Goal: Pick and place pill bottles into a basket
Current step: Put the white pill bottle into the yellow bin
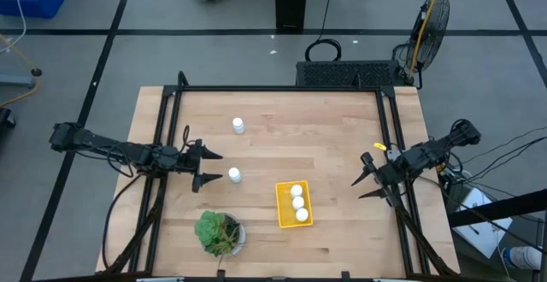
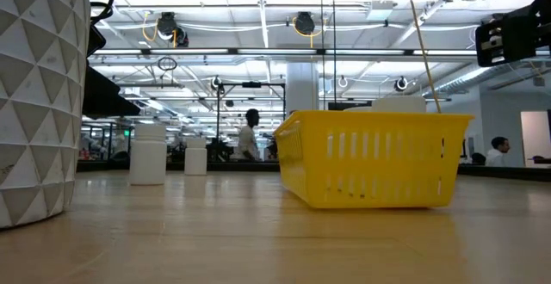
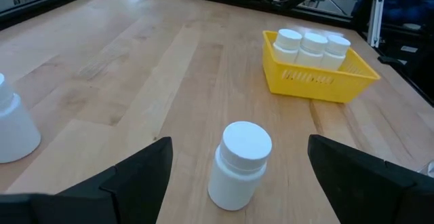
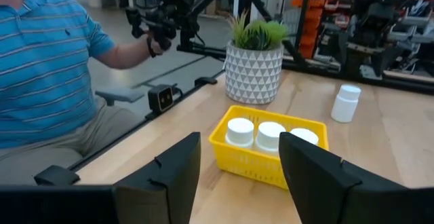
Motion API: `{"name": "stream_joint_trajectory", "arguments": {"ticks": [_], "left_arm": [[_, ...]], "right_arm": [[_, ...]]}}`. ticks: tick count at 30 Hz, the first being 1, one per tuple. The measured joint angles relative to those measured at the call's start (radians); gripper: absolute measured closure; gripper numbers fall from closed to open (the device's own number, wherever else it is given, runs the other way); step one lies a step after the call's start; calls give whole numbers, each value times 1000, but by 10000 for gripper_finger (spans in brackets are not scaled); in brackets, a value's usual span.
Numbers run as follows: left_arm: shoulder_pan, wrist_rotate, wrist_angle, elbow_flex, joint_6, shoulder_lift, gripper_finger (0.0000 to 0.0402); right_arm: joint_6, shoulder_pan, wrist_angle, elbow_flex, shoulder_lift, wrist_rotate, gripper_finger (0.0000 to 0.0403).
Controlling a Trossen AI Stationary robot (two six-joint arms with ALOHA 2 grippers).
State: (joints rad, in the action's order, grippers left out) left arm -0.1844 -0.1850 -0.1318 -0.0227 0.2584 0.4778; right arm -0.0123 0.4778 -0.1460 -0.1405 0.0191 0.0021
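A yellow basket (image 1: 283,206) stands on the table near its front edge and holds three white pill bottles (image 1: 298,202); they also show in the left wrist view (image 3: 313,49). Two more bottles stand upright on the wood: one (image 1: 234,175) just right of my left gripper, one (image 1: 238,126) farther back. My left gripper (image 1: 215,167) is open at the table's left; the near bottle (image 3: 239,164) stands just ahead of its fingers, untouched. My right gripper (image 1: 361,187) is open and empty at the table's right, pointing toward the basket (image 4: 268,149).
A green potted plant (image 1: 219,232) in a white patterned pot stands at the front edge, left of the basket. Black frame rails (image 1: 162,145) run along the table's left, right and far sides. A person in a blue striped shirt (image 4: 47,68) sits beyond the table's near edge.
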Motion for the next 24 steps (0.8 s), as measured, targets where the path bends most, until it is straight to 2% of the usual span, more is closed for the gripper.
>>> {"name": "stream_joint_trajectory", "arguments": {"ticks": [9, 13, 24], "left_arm": [[0, -24, 0, 0, 2, 0, 55], [0, -26, -1, 0, 2, 0, 55], [0, -12, 8, 0, 6, 0, 55]], "right_arm": [[4, -1, 84, 76, -17, 47, 214], [-10, 0, 166, 123, -12, 28, 211], [80, 0, 177, 124, -8, 23, 214]]}}
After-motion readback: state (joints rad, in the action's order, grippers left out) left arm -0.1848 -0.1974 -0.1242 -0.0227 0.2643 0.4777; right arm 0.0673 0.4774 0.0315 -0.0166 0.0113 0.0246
